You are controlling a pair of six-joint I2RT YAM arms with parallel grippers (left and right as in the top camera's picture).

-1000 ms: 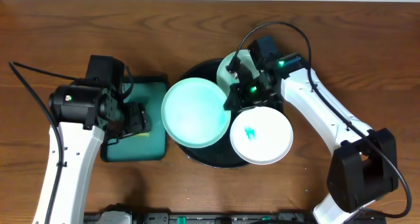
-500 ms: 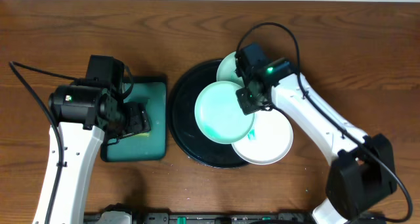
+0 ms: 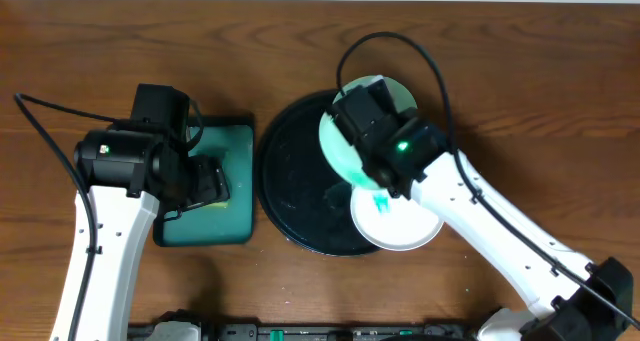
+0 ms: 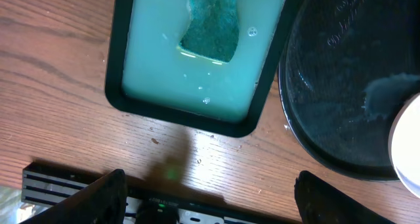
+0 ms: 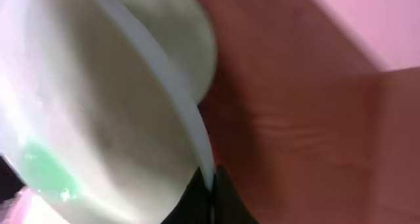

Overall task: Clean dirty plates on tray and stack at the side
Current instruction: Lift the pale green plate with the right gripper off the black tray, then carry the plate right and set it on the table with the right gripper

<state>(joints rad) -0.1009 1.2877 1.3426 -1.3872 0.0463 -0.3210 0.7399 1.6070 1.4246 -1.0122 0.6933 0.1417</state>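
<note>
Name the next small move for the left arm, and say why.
Probably lower the open left gripper onto the sponge in the teal tray: the right gripper holds a mint plate pinched by its rim, with a green smear to wipe.

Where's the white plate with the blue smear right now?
In the overhead view, the white plate lies at the lower right edge of the black tray, just below the mint plate and partly under the right arm.
</note>
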